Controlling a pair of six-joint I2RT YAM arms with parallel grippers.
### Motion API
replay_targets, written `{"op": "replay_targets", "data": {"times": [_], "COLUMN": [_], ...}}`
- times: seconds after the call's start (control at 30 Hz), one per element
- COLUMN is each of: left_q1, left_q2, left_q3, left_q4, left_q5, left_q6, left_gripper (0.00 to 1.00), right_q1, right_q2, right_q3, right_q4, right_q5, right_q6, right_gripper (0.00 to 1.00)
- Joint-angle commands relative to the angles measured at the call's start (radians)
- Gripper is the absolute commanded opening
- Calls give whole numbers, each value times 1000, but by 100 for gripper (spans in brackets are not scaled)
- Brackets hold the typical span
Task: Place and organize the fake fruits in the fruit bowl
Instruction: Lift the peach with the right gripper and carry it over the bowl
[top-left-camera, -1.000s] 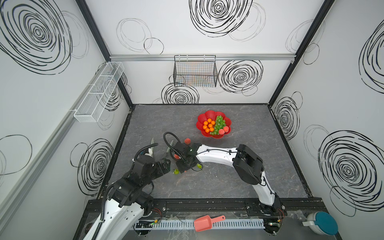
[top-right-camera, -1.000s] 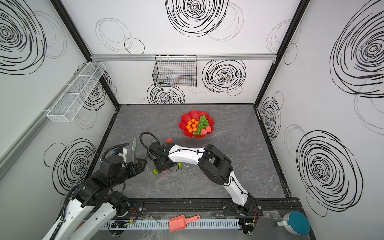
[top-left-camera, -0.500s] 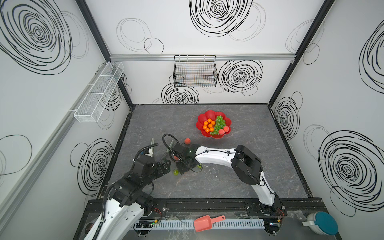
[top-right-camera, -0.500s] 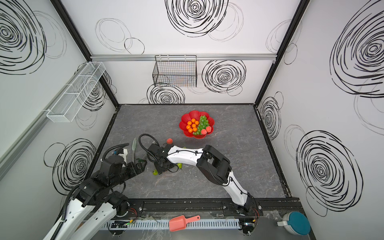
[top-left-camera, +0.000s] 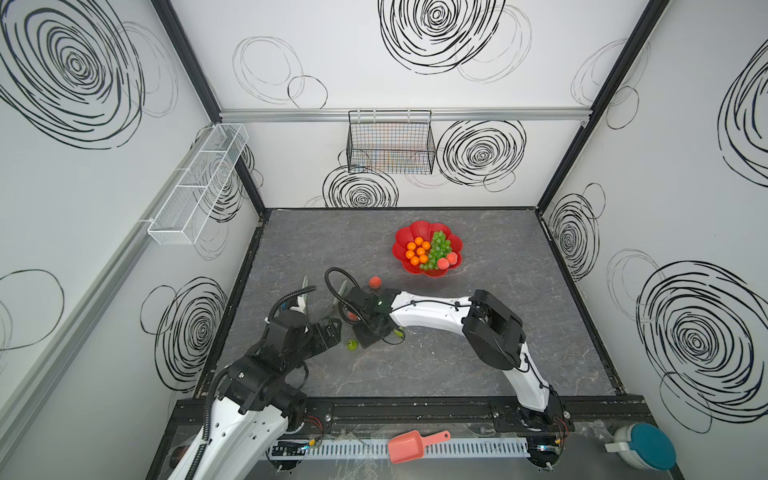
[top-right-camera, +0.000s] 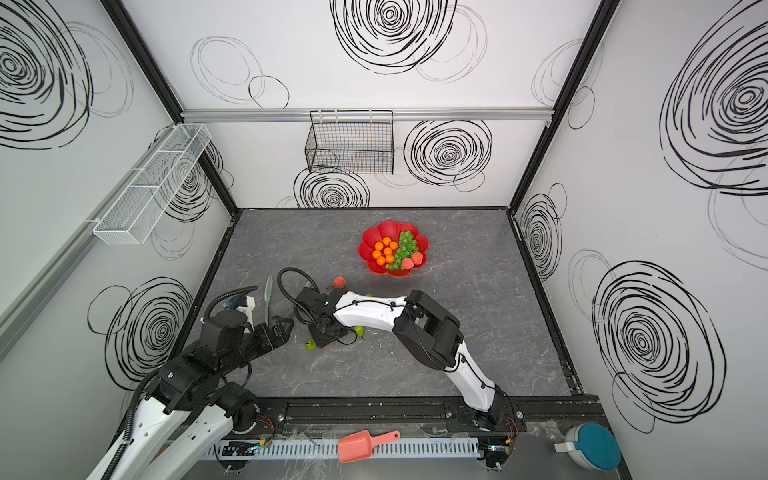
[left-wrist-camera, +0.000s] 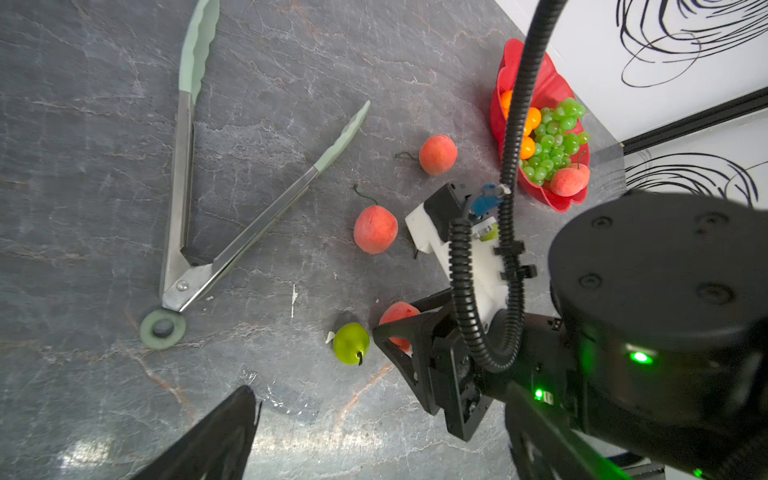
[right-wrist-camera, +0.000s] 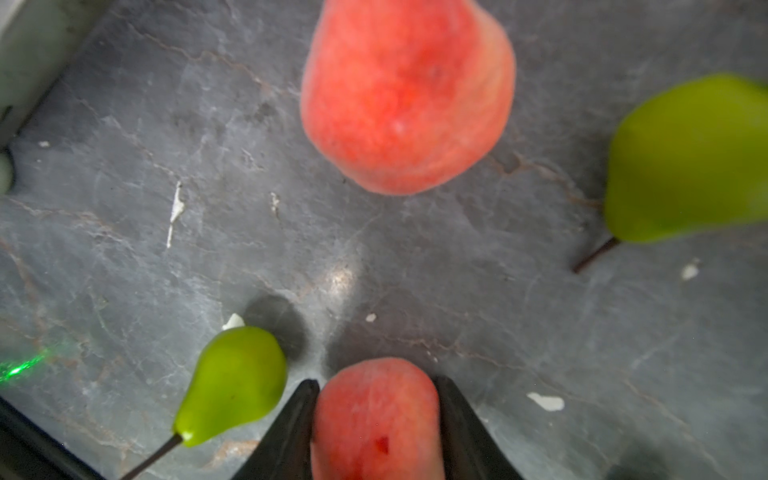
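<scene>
The peach (right-wrist-camera: 376, 419) that I work on lies on the table (top-left-camera: 457, 365), directly between the fingers (right-wrist-camera: 291, 428) of my right tool (right-wrist-camera: 376, 381). In the last second these fingers have come nearer together, and now both of them seem to touch the sides of the peach. The tool is closed only as far as the fruit allows, with the peach inside. I judge that the peach is not lifted yet, but the right wrist view does not show this surely.

This means the grasp is almost made. The next step should be to raise the fruit and carry it to the fruit bowl (top-left-camera: 415, 230). The bowl stands well apart, beyond the tool, and already holds oranges (top-left-camera: 417, 250) and grapes (top-left-camera: 438, 247).

Just beside the tool lies a green pear (right-wrist-camera: 232, 386). A second peach (right-wrist-camera: 407, 95) is near in front, and another pear (right-wrist-camera: 685, 162) lies on the other side. I must take care not to push them when I lift. My left tool (top-left-camera: 330, 328) waits near, open wide and empty.
</scene>
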Motion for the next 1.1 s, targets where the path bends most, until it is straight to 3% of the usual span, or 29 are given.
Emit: {"op": "replay_targets", "data": {"times": [0.0, 0.3, 0.47, 0.8, 1.07], "left_q1": [6, 2, -31, -236, -364], "left_q2": [13, 60, 130, 355, 582], "left_q3": [4, 18, 8, 17, 100], "left_q4": [63, 218, 346, 585, 755], "left_q5": [15, 76, 98, 22, -6], "left_q6": [32, 71, 51, 13, 16], "left_gripper": [96, 96, 96, 96, 96], "right_q1": [-20, -129, -208, -433, -572], "right_q2": [-43, -204, -294, -430, -431], "right_q3": [-7, -107, -171, -246, -233], "right_q4": [-20, 66, 80, 48, 14], "right_q5": [-10, -136, -145, -69, 9], "right_q6": [0, 1, -3, -66, -127], "right_gripper": [45, 43, 43, 42, 41]}}
